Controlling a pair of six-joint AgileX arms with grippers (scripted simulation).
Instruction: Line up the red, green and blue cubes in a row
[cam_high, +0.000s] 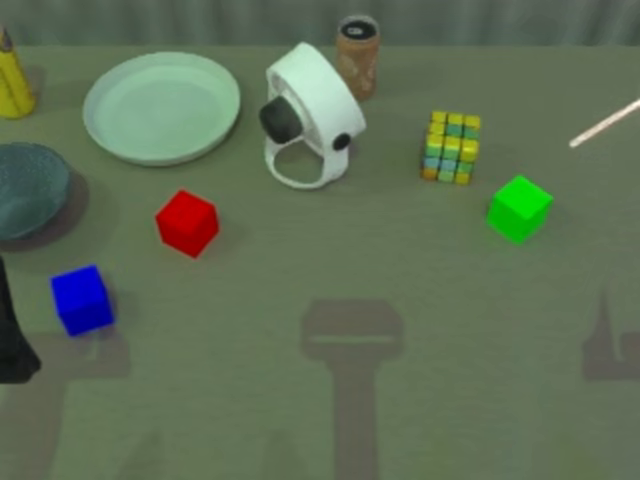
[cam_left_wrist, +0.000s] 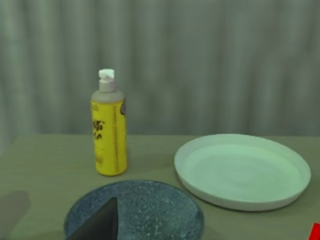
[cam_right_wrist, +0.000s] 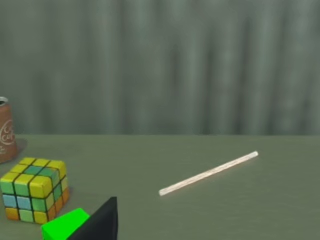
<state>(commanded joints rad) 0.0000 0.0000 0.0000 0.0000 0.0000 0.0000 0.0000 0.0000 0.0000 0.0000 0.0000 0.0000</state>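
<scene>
1. Left end effector sits at the tabletop's left edge; whether it is open I cannot tell. The blue cube lies just beside it, the red cube a little beyond
2. Right end effector: only one dark finger shows, state unclear; the green cube lies just ahead of it, so the right arm is nearer that one
3. All three cubes are plain, matte, sharp-edged solids, lying well apart, no row yet
</scene>
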